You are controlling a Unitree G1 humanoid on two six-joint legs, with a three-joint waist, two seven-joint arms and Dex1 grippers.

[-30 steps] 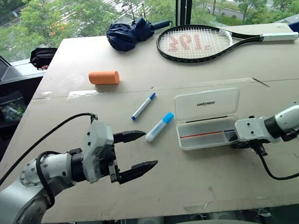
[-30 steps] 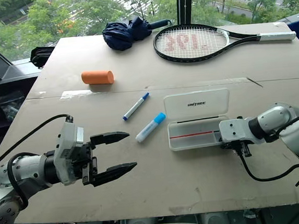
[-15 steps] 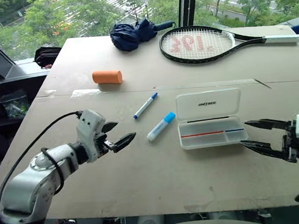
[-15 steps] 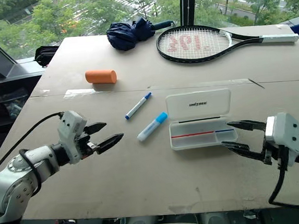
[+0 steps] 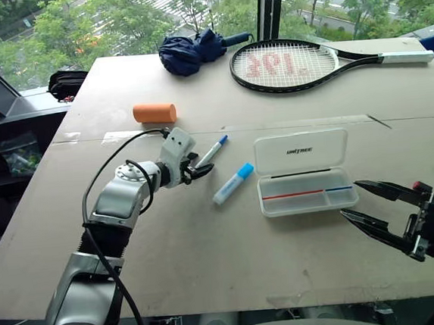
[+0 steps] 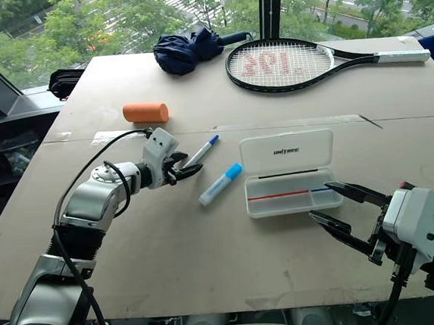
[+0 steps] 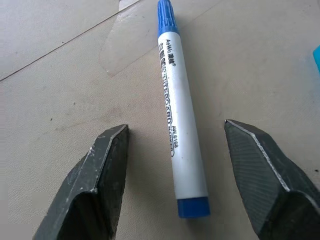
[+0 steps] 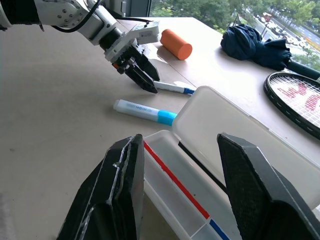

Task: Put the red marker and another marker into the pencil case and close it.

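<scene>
Left gripper, centre-left, half open and empty, straddles the blue marker. An off-centre squeeze could roll it away. Right gripper, lower right, open and empty, sits beside the case; it could bump it.

i see a beige table with a seam running across it, and on the far part lie an orange cylinder, a folded dark blue umbrella and a tennis racket. nearer to me, the open white pencil case sits right of centre with a red stripe in its tray. just left of it lie a light-blue-capped marker and a thin blue marker, both angled the same way.
</scene>
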